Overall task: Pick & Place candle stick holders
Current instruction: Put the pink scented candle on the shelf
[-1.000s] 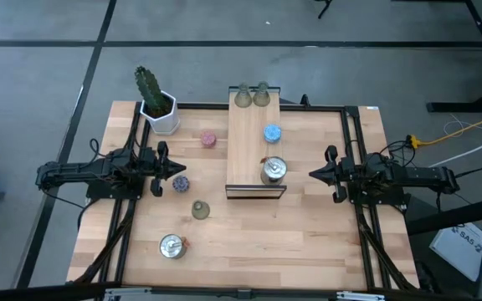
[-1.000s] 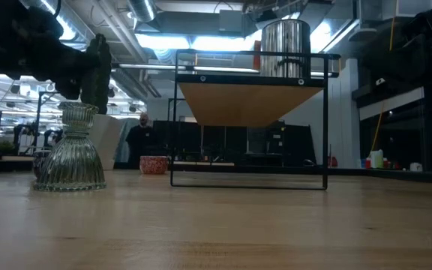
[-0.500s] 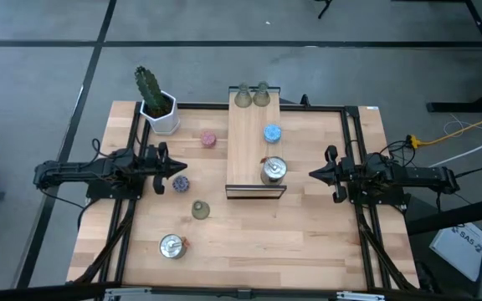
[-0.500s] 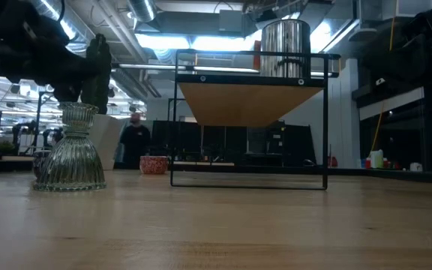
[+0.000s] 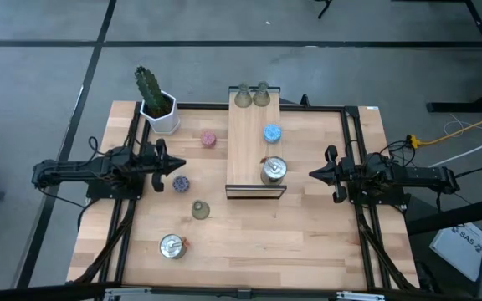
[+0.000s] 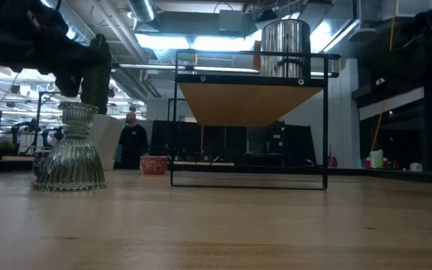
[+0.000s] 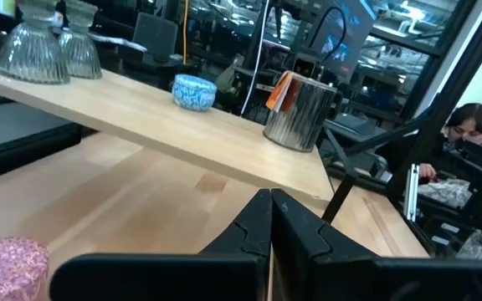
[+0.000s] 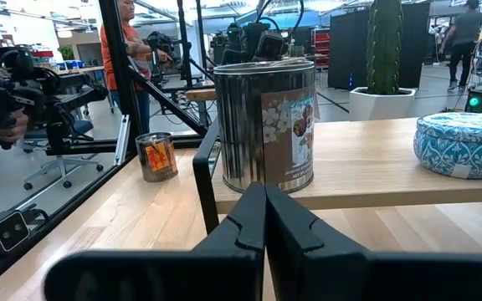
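While both end effectors [image 7: 270, 221] [image 8: 264, 219] stay pressed together, silver holder [image 8: 264, 125] label unreadable.

silver holder label [image 8: 289, 134]: carrying a flower picture with lines of print below it, too small to be read
second silver holder label [image 8: 156, 155]: showing an orange picture, no legible words
white box on the floor [image 5: 465, 246]: showing dark printed letters, cropped and too blurred to be read with any certainty
blue holder [image 8: 463, 143]: showing only a pattern, no text
elsewhere: no readable text, number or sign is showing
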Robot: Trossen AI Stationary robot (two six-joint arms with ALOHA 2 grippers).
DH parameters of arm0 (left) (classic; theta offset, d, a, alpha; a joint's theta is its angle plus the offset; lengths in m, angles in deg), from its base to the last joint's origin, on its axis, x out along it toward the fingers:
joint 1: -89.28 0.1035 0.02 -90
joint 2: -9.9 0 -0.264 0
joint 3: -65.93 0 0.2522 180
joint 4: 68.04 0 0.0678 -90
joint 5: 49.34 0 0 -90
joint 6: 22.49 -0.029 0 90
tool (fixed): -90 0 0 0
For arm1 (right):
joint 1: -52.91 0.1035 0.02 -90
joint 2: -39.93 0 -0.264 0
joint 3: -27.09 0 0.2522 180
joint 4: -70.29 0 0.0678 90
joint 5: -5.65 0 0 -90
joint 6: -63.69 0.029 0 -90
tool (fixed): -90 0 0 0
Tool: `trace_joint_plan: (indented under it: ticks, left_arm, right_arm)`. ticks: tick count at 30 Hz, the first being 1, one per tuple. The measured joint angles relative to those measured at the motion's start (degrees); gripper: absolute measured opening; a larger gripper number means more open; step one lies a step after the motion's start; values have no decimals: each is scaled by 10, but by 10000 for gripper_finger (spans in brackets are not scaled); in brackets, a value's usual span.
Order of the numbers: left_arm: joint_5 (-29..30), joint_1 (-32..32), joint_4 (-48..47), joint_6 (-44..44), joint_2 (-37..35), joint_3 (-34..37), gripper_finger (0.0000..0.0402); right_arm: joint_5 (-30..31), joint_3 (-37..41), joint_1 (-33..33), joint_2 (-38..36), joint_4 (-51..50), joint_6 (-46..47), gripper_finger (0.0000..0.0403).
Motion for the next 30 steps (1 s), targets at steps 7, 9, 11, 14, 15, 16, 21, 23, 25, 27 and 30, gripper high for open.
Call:
trace_joint_plan:
  ticks: [7,9,11,14,15,16,21,23,25,27,30]
  left_arm:
    - [1,0,-1,-1,19,-35,2]
    - [1,0,-1,-8,27,-48,2]
    - [1,0,-1,-13,38,-63,2]
    - [4,0,0,-20,56,-86,2]
    - [4,0,-1,-20,62,-93,2]
    - [4,0,-1,-20,68,-100,2]
    - [2,0,-10,-16,102,-142,2]
    - [2,0,-10,-14,117,-160,2]
    - [2,0,-10,-11,133,-180,2]
    - [2,0,-10,-11,149,-199,2]
    - [1,0,-11,-11,171,-230,2]
  right_arm:
    - [0,0,0,0,0,0,5]
    - [0,0,0,0,0,0,5]
    - [0,0,0,0,0,0,5]
    - [0,0,0,0,0,0,5]
    - [0,0,0,0,0,0,5]
    - [0,0,0,0,0,0,5]
    - [0,0,0,0,0,0,5]
    - [0,0,0,0,0,0,5]
    - [0,0,0,0,0,0,5]
    - [0,0,0,0,0,0,5]
    - [0,0,0,0,0,0,5]
